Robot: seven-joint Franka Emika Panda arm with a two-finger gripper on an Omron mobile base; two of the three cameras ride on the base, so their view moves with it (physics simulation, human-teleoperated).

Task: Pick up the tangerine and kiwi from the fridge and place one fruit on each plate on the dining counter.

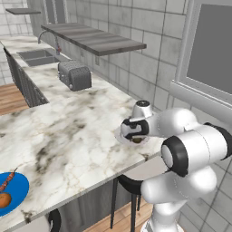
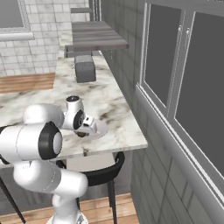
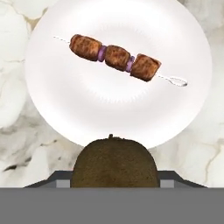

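Pincer (image 3: 114,186) clamped on the kiwi (image 3: 114,162), held just above the near rim of the white plate (image 3: 87,109) on the worktop (image 1: 68,136). Skewer (image 3: 116,57) lies across the middle, so the near side suits release. Blue plate (image 1: 16,190) carries the tangerine (image 1: 3,200).

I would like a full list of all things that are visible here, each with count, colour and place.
white plate: one, pale white, on the counter under the pincer
skewers: two, brown pieces, one on the white plate, one on the blue plate
kiwi: one, brown, in the pincer above the plate's near edge
blue plate: one, bright blue, counter's near left corner
tangerine: one, orange-brown, on the blue plate
counter: one, white veined marble
toaster: one, grey, farther along the counter
sink: one, grey, far end
chairs: two, black, below the counter
pincer: one, dark, shut on the kiwi
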